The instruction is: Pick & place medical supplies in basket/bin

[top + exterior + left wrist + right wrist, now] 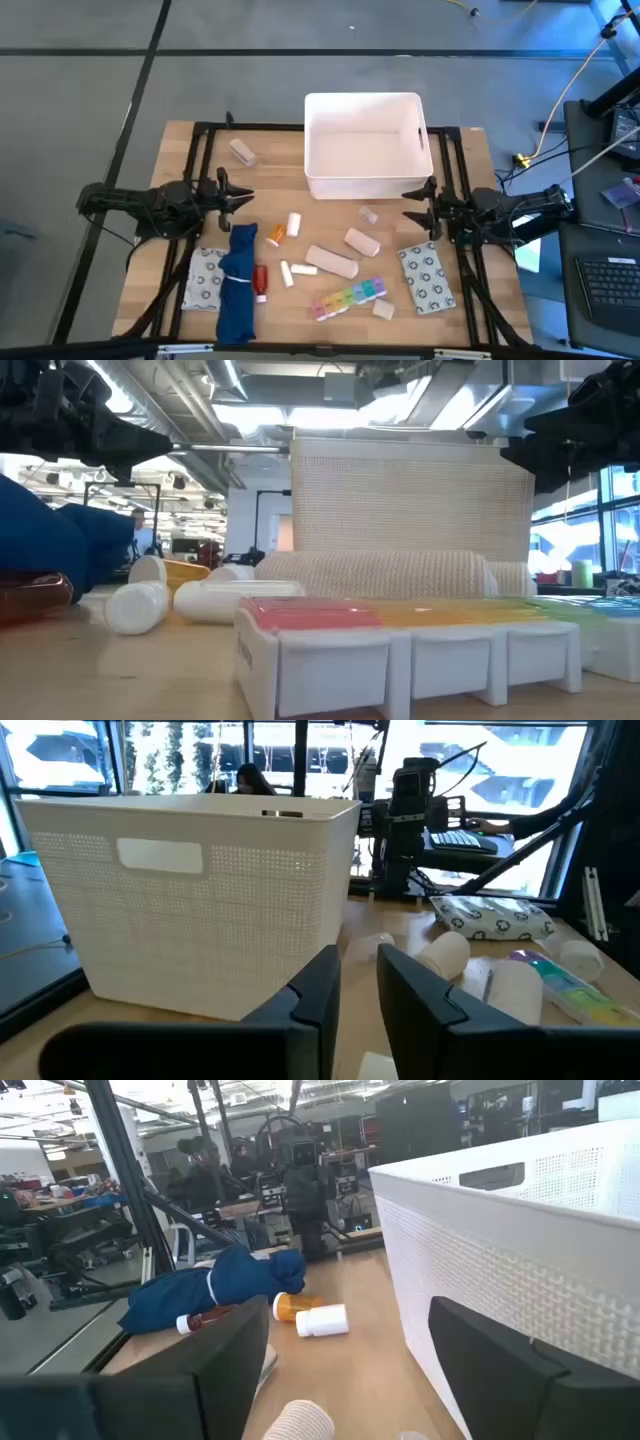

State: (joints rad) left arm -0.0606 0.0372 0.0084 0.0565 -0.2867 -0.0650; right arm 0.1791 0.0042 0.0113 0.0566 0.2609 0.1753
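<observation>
Rainbow pill organizer (410, 635) sits closest, low on my wooden counter (180, 160). The white basket (363, 146) stands at the back, with nothing in it that I can see. My left tool (243, 196) is open a little and holds nothing. My right tool (412, 207) is open wide, empty too. I should drop straight down on one gauze roll (362, 241) and squeeze softly. Desks and a person show behind.

A: Ceiling strip lights glare overhead in the low view; the rainbow pill organizer (420, 640) up close is soft, out of focus.

B: Windows blow out white behind the basket (200, 900) in the left wrist view; the overhead picture is evenly lit with a bluish floor; shadows faint; right wrist view slightly blurred throughout.
</observation>
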